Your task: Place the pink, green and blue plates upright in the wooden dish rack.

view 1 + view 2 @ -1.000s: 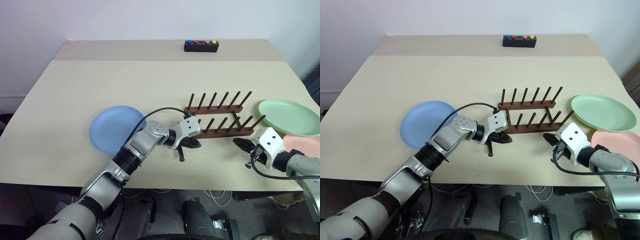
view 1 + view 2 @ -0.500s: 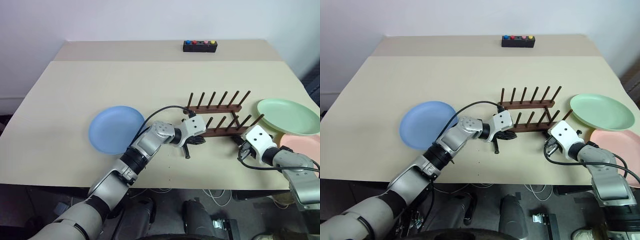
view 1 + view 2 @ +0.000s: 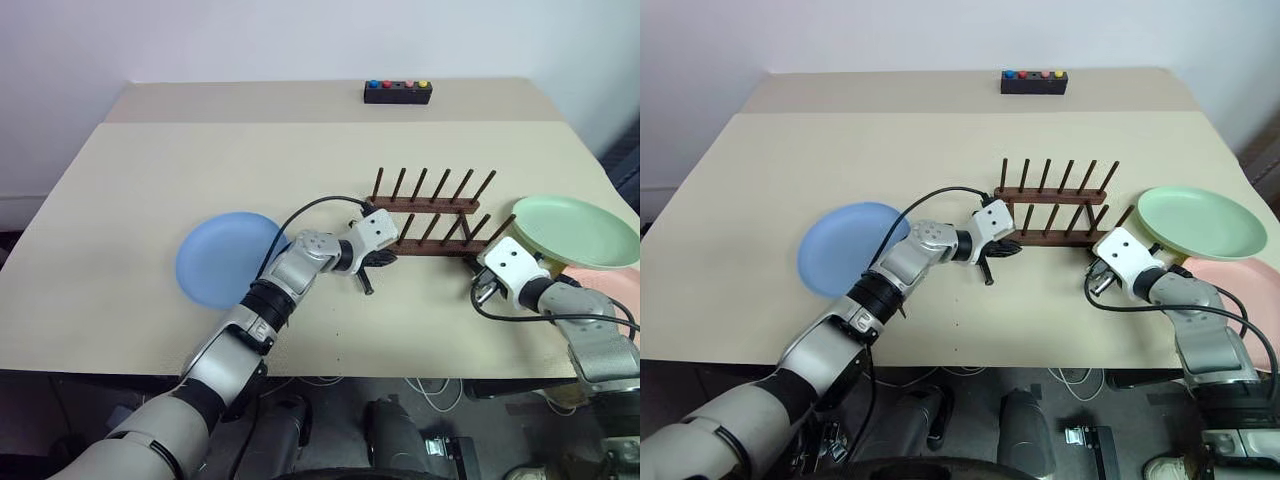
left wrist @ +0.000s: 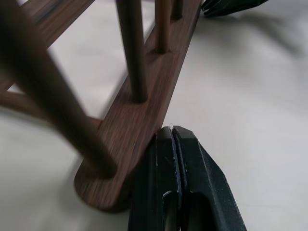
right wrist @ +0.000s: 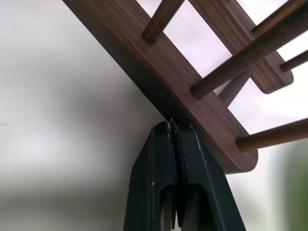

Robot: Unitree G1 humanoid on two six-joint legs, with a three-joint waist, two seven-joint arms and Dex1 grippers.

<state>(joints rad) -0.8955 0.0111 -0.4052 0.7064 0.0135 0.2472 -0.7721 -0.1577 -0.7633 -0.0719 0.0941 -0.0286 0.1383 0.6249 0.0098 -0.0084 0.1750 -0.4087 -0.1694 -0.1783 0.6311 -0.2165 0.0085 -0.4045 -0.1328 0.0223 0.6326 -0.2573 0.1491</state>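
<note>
The wooden dish rack [image 3: 430,213] stands empty near the table's middle right, pegs up. My left gripper [image 4: 169,131] is shut, and its tip rests against the left end of the rack's near rail [image 4: 144,113]. My right gripper [image 5: 170,126] is also shut and presses on the same rail near its right end. Left of the left arm, the blue plate [image 3: 226,258] lies flat. The green plate [image 3: 576,230] lies flat to the right of the rack. Just nearer than it, the pink plate [image 3: 1243,277] sits partly behind my right arm.
A black box with coloured buttons [image 3: 397,92] sits at the far edge of the table [image 3: 250,160]. The left arm's black cable [image 3: 318,205] loops above the table beside the rack. The table's front edge runs close below both arms.
Both shut grippers have moved forward up to the rack's near rail. The rack has slid a little away from me. The plates have not moved.
</note>
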